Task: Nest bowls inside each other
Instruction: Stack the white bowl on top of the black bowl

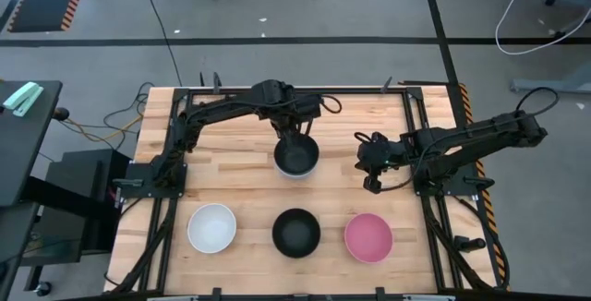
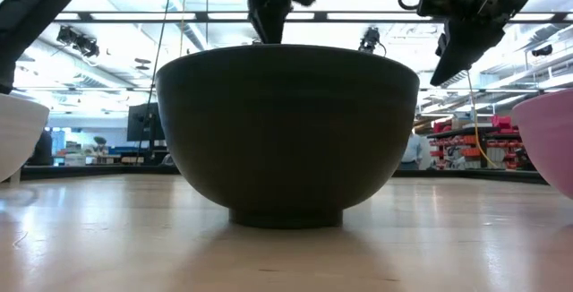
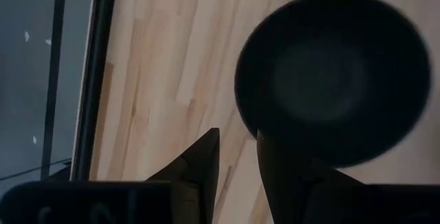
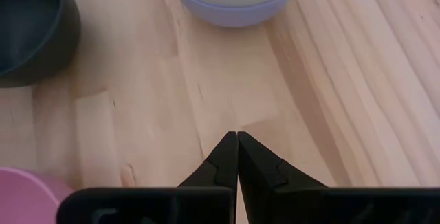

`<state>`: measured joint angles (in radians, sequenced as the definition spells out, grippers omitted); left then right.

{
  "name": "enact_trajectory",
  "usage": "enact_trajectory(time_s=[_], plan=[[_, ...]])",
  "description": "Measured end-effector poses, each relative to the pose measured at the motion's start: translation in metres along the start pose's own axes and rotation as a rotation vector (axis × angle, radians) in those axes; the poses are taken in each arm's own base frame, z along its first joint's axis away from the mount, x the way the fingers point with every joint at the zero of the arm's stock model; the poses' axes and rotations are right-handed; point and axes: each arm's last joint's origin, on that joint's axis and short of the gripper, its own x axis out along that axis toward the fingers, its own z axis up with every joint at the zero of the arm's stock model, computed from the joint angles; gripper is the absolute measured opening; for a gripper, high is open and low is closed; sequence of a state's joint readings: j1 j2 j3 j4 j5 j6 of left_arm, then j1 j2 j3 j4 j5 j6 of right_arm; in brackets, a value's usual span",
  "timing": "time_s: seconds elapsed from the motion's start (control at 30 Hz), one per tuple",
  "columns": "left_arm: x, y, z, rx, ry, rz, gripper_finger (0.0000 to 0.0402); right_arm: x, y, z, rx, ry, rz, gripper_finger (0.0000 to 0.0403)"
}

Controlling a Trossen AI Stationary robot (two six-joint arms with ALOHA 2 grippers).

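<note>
1. Even, bright overhead light fills the high view; shadows under the bowls are soft and short.
2. In the low view, ceiling strip lights glow behind a near black bowl (image 2: 286,131), which reads as a dark silhouette.
3. The left wrist view is dim and slightly soft.
4. The right wrist view is sharp.

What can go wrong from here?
1. The left gripper hovers above the top black bowl nested in the lavender-blue bowl; bumping it on the way down could tip or drag the stack.
2. The right gripper, jaws shut, hovers close by, so the arms might clash.
3. The front black bowl sits between the white bowl and pink bowl; grasping it may bump them.
</note>
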<state>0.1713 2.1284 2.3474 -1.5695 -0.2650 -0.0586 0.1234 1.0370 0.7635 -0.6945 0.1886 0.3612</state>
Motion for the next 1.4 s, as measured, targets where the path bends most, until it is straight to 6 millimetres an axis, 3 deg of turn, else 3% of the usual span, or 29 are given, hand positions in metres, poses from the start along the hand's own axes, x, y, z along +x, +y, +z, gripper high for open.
enact_trajectory(time_s=[0.43, 0.67, 0.77, 0.87, 1.1, 1.27, 1.4], plan=[[-0.073, 0.02, -0.02, -0.059, -0.293, -0.011, 0.0104, 0.0, 0.003, 0.007, -0.061, -0.075, 0.021, 0.0014], [-0.089, 0.026, -0.021, -0.129, -0.399, -0.013, 0.009, 0.0, 0.003, 0.008, -0.06, -0.078, 0.022, 0.0014], [-0.074, 0.018, -0.016, -0.115, -0.377, -0.014, 0.0082, 0.0, 0.003, 0.008, -0.06, -0.079, 0.022, 0.0014], [-0.044, 0.009, -0.018, -0.077, -0.262, -0.011, 0.0076, 0.0, 0.003, 0.008, -0.06, -0.082, 0.023, 0.0014], [0.02, 0.0, -0.04, -0.049, -0.025, 0.02, 0.0076, 0.0, 0.003, 0.008, -0.059, -0.085, 0.024, 0.0014], [0.037, 0.009, -0.069, -0.114, -0.057, 0.032, 0.0082, 0.0, 0.003, 0.008, -0.059, -0.085, 0.025, 0.0014], [0.033, 0.016, -0.101, -0.193, -0.153, 0.027, 0.0079, 0.0, 0.003, 0.008, -0.059, -0.085, 0.025, 0.0014]])
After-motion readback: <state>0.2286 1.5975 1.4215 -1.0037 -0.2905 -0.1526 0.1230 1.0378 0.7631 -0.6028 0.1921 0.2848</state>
